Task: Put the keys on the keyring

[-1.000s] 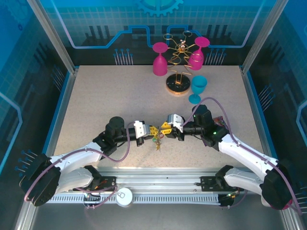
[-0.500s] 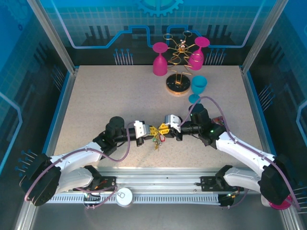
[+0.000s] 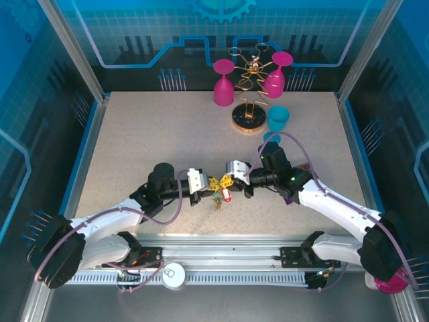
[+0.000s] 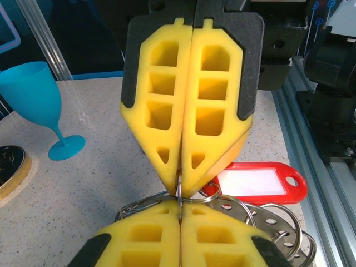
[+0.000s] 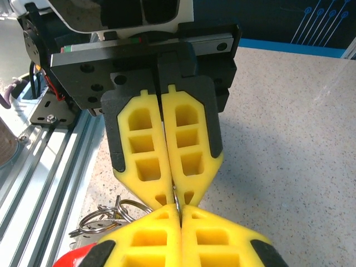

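Observation:
My left gripper (image 3: 212, 183) and right gripper (image 3: 227, 181) meet tip to tip well above the table's near middle. Both are shut on one thin wire ring (image 4: 180, 192), which stands edge-on between the yellow pads (image 5: 176, 199). My left gripper (image 4: 179, 214) faces the right fingers (image 4: 167, 111). My right gripper (image 5: 179, 216) faces the left fingers (image 5: 144, 150). Under them hangs a bunch: a key with a red plastic tag (image 4: 256, 182), further small rings (image 5: 103, 218) and the grey perforated keyring (image 4: 267, 222), partly hidden by my fingers. The bunch (image 3: 220, 196) dangles well above the table.
A gold rack on a round wooden base (image 3: 249, 121) stands at the back centre with two pink goblets (image 3: 223, 83). A blue goblet (image 3: 277, 121) stands right of it, also in the left wrist view (image 4: 33, 100). The aluminium front rail (image 5: 39, 167) runs close in front.
The right gripper has closed onto the thin ring and its arm has shifted slightly left. The red tag has swung into view under the tips. The left gripper stays put.

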Tool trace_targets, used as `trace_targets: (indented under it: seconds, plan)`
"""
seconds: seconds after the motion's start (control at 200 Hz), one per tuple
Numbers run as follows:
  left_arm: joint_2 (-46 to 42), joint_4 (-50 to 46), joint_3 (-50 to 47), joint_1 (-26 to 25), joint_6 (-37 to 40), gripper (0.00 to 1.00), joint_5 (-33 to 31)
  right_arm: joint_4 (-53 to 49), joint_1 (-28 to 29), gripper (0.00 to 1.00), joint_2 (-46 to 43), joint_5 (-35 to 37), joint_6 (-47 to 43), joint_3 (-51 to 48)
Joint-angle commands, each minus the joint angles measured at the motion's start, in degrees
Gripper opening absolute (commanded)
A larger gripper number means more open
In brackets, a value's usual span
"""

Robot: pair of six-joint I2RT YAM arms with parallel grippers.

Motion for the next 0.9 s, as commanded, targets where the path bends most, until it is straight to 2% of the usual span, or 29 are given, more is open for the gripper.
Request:
trace_targets:
  seconds: [0.0,0.11,0.275,0.4,0.48,0.575,0.62,0.655,0.765,0.896]
  plan:
    - [-1.72,-4.53,3.35,-0.33,2.12,0.14,-0.22,-6.57,1.28,0.0,0.06,3.01,-3.43,3.4]
    - [-1.89,-10.03,5.13,-0.34,4.22,0.18,-0.74,-10.87,2.41,0.0,0.66,6.24,-5.79,5.33]
    - [-1.71,-13.57,6.57,-0.29,5.62,0.17,-0.45,-14.86,4.35,0.0,1.91,9.38,-7.96,9.03]
    - [-1.19,-14.53,7.45,-0.29,6.04,0.11,-0.22,-16.72,5.92,0.0,3.32,10.77,-9.24,10.95]
    - [-1.08,-14.65,7.81,-0.33,6.51,0.0,0.01,-17.62,6.39,0.0,4.08,11.0,-9.59,11.82]
    - [-1.32,-14.46,7.82,-0.27,7.11,0.0,-0.1,-15.65,5.78,0.0,3.32,10.74,-7.7,10.69]
    - [-1.58,-14.13,7.56,-0.26,7.25,0.0,-0.1,-12.76,4.57,0.13,2.07,10.11,-5.24,9.06]
    - [-1.73,-13.52,7.19,-0.28,7.35,0.0,-0.08,-10.59,3.34,0.18,1.02,8.96,-3.43,7.55]
    - [-2.36,-10.43,5.53,-0.31,7.54,0.0,0.4,-7.17,-0.06,0.2,-0.6,5.81,0.77,3.99]
    - [-2.8,-8.28,4.47,-0.3,7.54,0.0,0.84,-5.91,-0.19,0.22,-0.42,4.95,2.5,2.76]
